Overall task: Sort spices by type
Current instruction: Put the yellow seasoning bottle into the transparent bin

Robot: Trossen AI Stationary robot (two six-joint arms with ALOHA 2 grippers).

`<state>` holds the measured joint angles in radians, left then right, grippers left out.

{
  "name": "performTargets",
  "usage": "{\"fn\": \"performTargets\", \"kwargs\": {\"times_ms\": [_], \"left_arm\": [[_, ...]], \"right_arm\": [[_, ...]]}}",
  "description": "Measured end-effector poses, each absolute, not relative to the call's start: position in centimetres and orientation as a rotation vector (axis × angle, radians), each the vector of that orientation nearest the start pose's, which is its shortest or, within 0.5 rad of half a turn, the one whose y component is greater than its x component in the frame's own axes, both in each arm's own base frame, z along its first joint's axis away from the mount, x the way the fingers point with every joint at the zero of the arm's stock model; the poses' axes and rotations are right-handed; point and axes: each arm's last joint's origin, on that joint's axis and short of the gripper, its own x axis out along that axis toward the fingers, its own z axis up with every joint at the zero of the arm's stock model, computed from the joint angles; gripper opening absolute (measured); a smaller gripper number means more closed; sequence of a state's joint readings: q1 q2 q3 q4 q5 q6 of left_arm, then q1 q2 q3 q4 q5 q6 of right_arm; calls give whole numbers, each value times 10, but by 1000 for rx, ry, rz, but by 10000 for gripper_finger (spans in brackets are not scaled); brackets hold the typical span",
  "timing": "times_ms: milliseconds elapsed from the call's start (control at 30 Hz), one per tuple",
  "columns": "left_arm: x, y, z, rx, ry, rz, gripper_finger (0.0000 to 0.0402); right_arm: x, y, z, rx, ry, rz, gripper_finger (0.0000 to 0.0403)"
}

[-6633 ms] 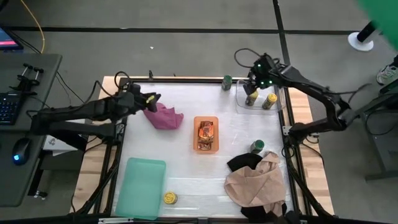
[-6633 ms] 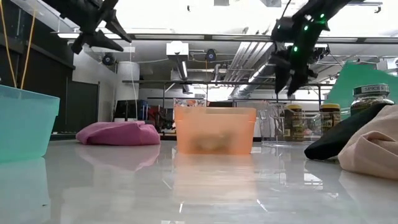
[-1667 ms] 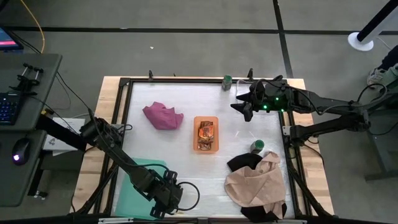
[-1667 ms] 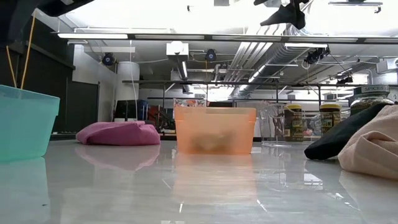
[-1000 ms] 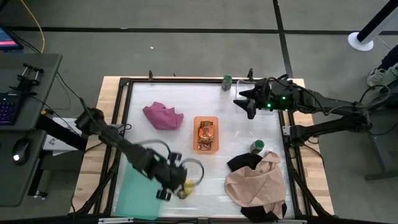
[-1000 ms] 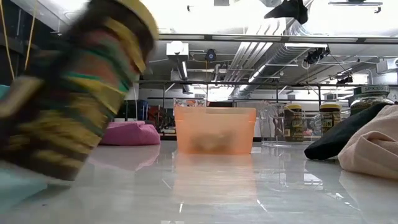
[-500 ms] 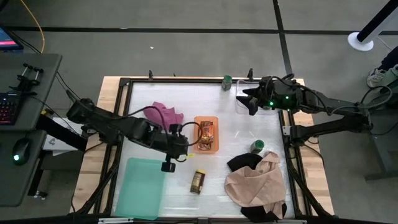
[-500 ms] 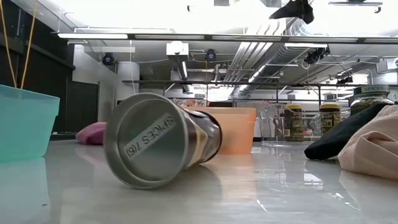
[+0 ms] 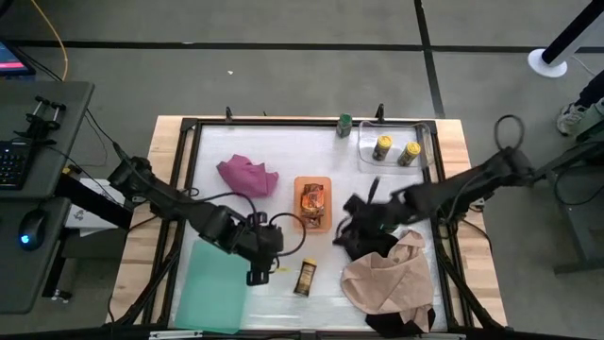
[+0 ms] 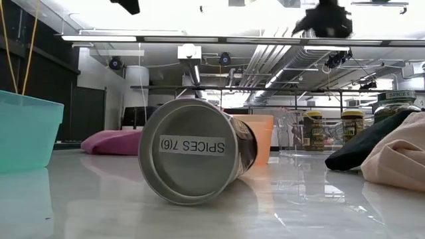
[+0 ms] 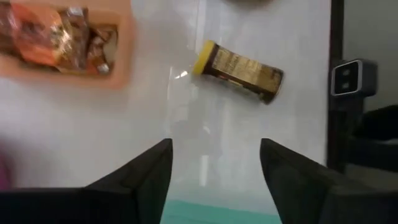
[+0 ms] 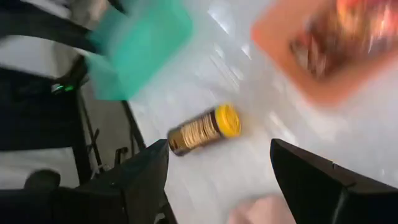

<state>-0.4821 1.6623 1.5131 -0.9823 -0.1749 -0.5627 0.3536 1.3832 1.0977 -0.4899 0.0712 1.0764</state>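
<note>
The yellow-lidded jar (image 9: 305, 277) now lies on its side at six o'clock of the orange tray (image 9: 313, 203). The left gripper (image 9: 269, 253), jaws apart, has released it. The right gripper (image 9: 351, 219), jaws apart, has swung toward the table's centre.

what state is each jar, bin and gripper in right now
yellow-lidded jar: lying on its side, free on the table
two yellow-lidded jars: upright in the clear bin
orange bin: holds packets
teal bin: nothing seen inside
left gripper: open, empty
right gripper: open, empty
</note>
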Motion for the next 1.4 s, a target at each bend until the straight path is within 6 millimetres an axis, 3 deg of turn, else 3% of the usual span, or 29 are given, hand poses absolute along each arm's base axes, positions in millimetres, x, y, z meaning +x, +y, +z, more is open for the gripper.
{"fn": "performTargets", "kwargs": {"times_ms": [133,300,467,700,933,1133,1400], "left_arm": [[292,-159,309,-210,1057,115,251],[284,-161,314,-241,1026,172,255],[285,-142,313,-120,1043,261,255],[283,-113,309,116,1204,224,255],[269,-103,314,255,1235,198,255],[245,-94,319,225,1139,165,255],[211,-79,311,28,999,182,255]], "right_arm": [[281,139,254,988,834,-304,275],[296,182,226,1188,684,-369,275],[326,209,212,1240,707,-497,275],[387,212,209,1202,788,-759,275],[431,203,210,1254,901,-967,275],[438,207,225,1283,956,-1093,275],[431,222,215,1373,1010,-1139,275]]}}
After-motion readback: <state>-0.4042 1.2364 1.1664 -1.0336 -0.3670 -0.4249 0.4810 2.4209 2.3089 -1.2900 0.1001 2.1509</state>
